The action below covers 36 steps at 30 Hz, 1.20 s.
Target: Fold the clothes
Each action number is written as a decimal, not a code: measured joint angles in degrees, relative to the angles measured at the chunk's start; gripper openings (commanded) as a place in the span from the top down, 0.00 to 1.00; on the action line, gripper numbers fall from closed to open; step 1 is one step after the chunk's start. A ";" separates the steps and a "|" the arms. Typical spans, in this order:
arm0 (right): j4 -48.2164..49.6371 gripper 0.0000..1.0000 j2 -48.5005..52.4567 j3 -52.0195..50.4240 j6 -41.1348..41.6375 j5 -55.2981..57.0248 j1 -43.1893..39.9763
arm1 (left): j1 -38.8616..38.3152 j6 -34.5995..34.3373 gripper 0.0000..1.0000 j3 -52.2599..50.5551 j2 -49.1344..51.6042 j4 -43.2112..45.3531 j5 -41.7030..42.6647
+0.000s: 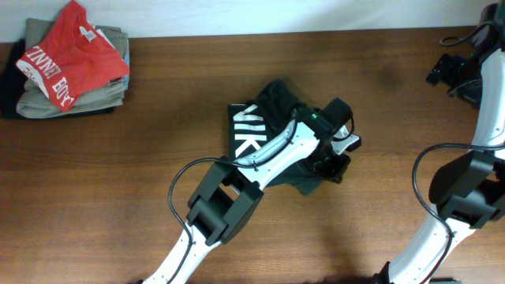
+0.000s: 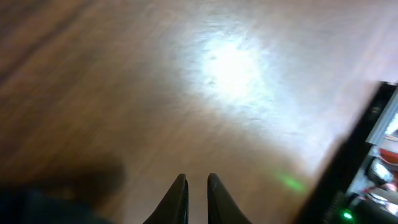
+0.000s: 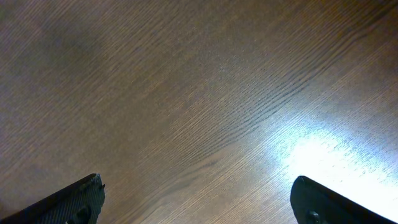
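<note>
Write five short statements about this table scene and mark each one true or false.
1. The red T-shirt lies on top of the folded khaki garments. True.
2. The black T-shirt lies spread out flat. False: it is bunched up mid-table, partly under the left arm.
3. The right tool is wide open above bare table. True.
4. The left tool is wide open. False: its fingers stand close together, with only a narrow gap between them.
5. The black T-shirt is plain. False: white lettering shows on it.
</note>
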 measured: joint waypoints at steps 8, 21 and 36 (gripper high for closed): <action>0.00 0.01 0.00 0.00 0.00 0.00 0.02 | 7.13 -1.36 0.38 7.78 -1.31 -3.13 -2.05; 0.00 0.01 0.00 0.00 0.02 0.00 0.02 | 16.22 -4.52 0.26 11.19 -2.56 1.01 -11.13; 0.00 0.01 0.00 0.00 -0.02 0.00 0.02 | 12.39 -7.85 0.77 11.15 3.96 4.28 -9.90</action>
